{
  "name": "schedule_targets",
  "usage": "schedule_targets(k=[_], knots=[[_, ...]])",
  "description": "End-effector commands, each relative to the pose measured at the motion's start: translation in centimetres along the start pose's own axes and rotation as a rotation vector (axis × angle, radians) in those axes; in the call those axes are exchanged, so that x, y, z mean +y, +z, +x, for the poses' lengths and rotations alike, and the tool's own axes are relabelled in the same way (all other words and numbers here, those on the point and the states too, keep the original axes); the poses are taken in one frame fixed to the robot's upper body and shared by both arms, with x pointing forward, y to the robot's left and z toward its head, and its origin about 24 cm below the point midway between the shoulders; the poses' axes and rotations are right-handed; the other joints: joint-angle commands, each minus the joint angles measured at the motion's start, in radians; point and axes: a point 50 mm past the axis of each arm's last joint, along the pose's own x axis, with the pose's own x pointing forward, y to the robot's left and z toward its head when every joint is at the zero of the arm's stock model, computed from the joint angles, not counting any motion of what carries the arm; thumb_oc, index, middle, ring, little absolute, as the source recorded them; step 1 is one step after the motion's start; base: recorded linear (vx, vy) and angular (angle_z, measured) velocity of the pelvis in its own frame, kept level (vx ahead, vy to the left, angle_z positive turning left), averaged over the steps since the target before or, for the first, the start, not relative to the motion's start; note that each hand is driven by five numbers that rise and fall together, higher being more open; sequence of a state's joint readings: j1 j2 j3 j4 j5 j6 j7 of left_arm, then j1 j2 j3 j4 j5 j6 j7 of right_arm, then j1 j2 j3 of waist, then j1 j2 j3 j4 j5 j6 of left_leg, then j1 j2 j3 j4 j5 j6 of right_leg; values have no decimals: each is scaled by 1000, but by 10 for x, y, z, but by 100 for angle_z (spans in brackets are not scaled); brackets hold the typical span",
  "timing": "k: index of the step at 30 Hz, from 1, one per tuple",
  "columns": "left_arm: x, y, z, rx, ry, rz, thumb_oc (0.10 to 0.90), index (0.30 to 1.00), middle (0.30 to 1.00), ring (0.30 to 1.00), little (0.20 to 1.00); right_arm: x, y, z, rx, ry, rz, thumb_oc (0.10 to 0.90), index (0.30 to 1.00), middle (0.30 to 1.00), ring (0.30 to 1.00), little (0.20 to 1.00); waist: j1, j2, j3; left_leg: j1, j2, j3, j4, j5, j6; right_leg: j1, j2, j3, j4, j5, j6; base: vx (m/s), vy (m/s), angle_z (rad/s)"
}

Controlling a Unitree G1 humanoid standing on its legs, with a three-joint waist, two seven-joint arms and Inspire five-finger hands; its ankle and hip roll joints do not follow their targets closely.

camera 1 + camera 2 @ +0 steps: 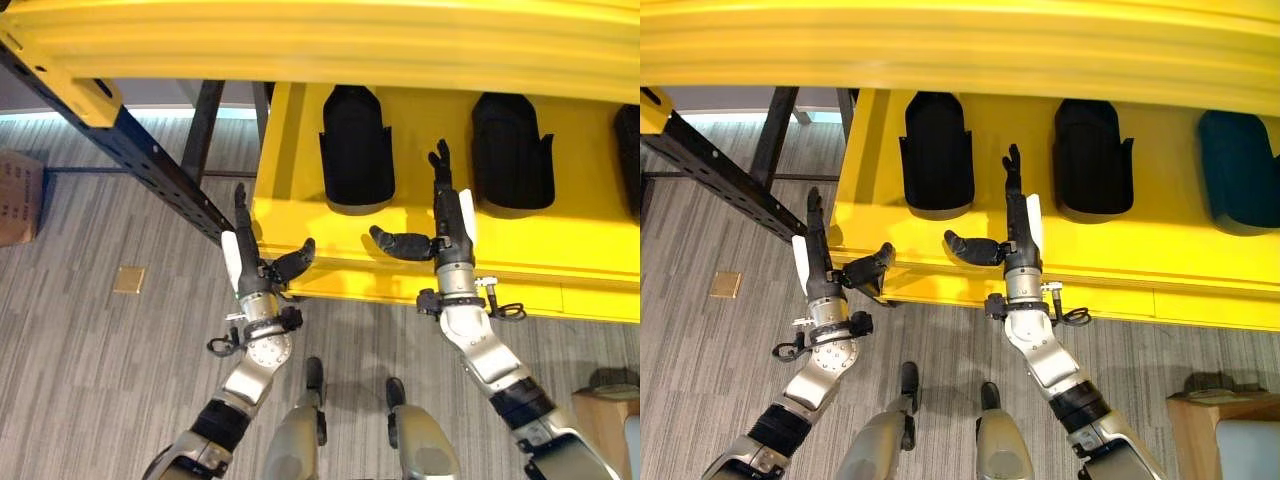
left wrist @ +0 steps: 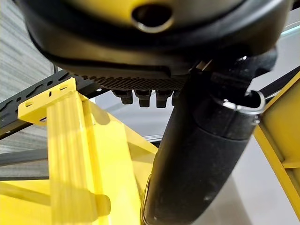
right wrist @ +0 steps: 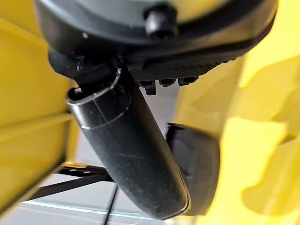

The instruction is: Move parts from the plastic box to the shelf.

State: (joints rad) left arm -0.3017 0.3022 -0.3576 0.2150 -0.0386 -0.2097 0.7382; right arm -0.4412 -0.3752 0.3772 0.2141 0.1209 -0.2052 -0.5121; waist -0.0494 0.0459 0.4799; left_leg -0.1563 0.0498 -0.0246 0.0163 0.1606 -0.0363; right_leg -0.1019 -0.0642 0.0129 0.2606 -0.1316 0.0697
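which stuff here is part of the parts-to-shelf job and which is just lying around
Job:
yellow shelf
black parts on it
left hand, open at the shelf's corner
right hand, open over the shelf

Lying about:
cardboard box on the floor
tan floor plate
wooden stand

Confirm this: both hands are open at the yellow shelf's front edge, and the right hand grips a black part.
Not quite. The right hand holds nothing: in the left eye view its fingers are straight over the yellow shelf, between two black parts. The left hand is open too.
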Motion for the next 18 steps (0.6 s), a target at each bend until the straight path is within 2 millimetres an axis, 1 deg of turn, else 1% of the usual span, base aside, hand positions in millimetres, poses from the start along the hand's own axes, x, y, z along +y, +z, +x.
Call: schedule_targets(k=[1, 3, 6, 9, 10, 11, 13, 14, 17, 18], knots=[[-4, 71, 10, -372, -167, -278, 900, 1000, 1000, 1000, 1000, -2, 57, 18, -266, -73, 139, 900, 1000, 1000, 1000, 1000, 9, -33, -55, 51, -84, 42, 96, -208, 75, -11, 59, -46, -74, 51, -75, 0, 13, 7], [0, 80, 5, -413, -159, -343, 900, 1000, 1000, 1000, 1000, -2, 55, 15, -262, -63, 139, 900, 1000, 1000, 1000, 1000, 9, -27, -52, 50, -84, 39, 96, -208, 75, -15, 58, -45, -68, 49, -75, 0, 0, 0], [5, 84, 6, -427, -163, -371, 900, 1000, 1000, 1000, 1000, -1, 52, 13, -252, -57, 137, 900, 1000, 1000, 1000, 1000, 10, -24, -54, 51, -86, 40, 95, -208, 75, -15, 57, -47, -66, 46, -75, 0, 0, 0], [7, 89, 5, -442, -225, -424, 900, 1000, 1000, 1000, 1000, -3, 50, 13, -238, -62, 132, 900, 1000, 1000, 1000, 1000, 12, -22, -54, 48, -88, 39, 97, -208, 75, -17, 55, -50, -65, 47, -75, 0, 0, 0], [7, 90, 4, -445, -257, -459, 900, 1000, 1000, 1000, 1000, -5, 48, 13, -226, -66, 138, 900, 1000, 1000, 1000, 1000, 15, -22, -53, 46, -88, 39, 99, -208, 76, -18, 54, -52, -64, 48, -74, 0, 0, 0], [8, 98, 0, -479, -332, -536, 900, 1000, 1000, 1000, 1000, -7, 47, 15, -210, -68, 151, 900, 1000, 1000, 1000, 1000, 18, -20, -48, 40, -89, 37, 102, -208, 76, -25, 54, -54, -60, 47, -75, 0, 0, 0], [9, 100, -1, -488, -346, -547, 900, 1000, 1000, 1000, 1000, -8, 47, 15, -209, -70, 151, 900, 1000, 1000, 1000, 1000, 19, -18, -47, 36, -90, 36, 103, -208, 76, -28, 53, -54, -57, 46, -75, -16, -3, 0], [9, 106, -4, -513, -377, -580, 900, 1000, 1000, 1000, 1000, -9, 46, 18, -204, -77, 155, 900, 1000, 1000, 1000, 1000, 23, -13, -40, 32, -91, 33, 103, -206, 76, -33, 54, -55, -54, 47, -77, -31, -5, 0], [10, 106, -4, -513, -379, -581, 900, 1000, 1000, 1000, 1000, -9, 46, 18, -204, -77, 155, 900, 1000, 1000, 1000, 1000, 23, -13, -40, 32, -91, 33, 103, -206, 76, -34, 54, -56, -53, 47, -77, -18, 5, 4], [10, 115, -6, -547, -413, -611, 900, 1000, 1000, 1000, 1000, -8, 46, 22, -185, -89, 158, 900, 1000, 1000, 1000, 1000, 26, -6, -34, 32, -92, 32, 95, -203, 76, -37, 53, -58, -52, 46, -77, 0, 0, 0]])
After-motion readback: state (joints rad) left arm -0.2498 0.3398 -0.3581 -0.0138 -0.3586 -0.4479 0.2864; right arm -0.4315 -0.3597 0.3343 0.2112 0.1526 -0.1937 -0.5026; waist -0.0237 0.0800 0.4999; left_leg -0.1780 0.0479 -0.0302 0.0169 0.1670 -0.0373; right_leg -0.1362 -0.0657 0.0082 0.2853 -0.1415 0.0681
